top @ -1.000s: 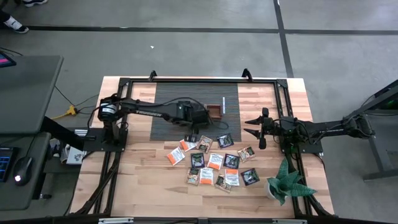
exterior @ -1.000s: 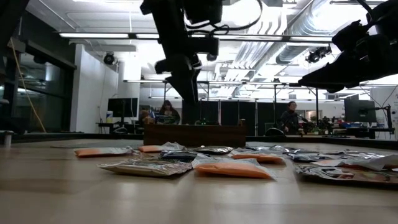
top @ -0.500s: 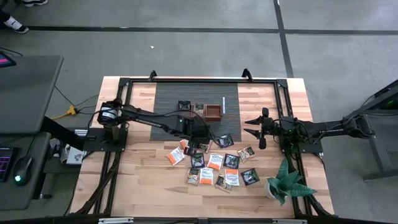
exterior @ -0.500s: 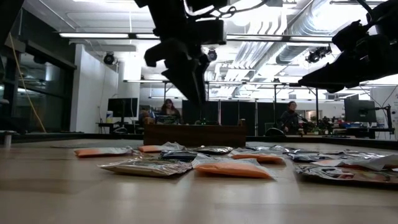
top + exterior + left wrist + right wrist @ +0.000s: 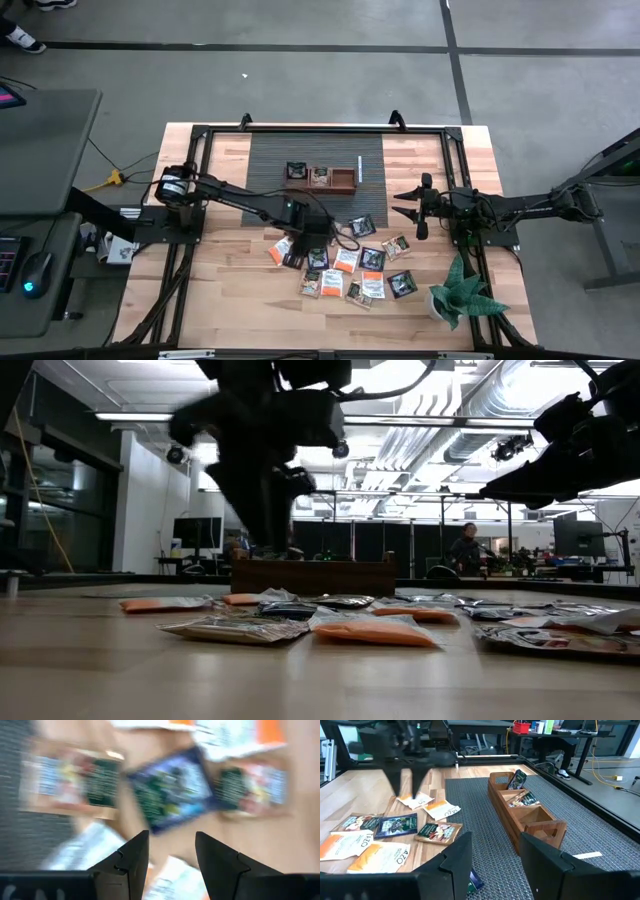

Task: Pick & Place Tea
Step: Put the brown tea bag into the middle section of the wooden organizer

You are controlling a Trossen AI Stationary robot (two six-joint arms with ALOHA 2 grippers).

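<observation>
Over the sachet pile's 10 o'clock edge, L gripper (image 5: 303, 232) hovers, fingers apart, nothing held. Tea sachets (image 5: 345, 262) lie loose at table centre; two sit in the wooden tray (image 5: 321, 178) at 12. Pick step: needs descent onto one. R gripper (image 5: 408, 208) waits at 3, fingers apart.

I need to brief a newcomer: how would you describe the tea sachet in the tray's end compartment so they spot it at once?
Find the dark ribbed mat between the two arms; a brown wooden tray with three compartments lies on it. The sachet is in the end compartment nearest the left arm's side. It is dark and leans up on its edge, while its neighbour in the middle compartment lies lower, and the third compartment is empty.
</observation>
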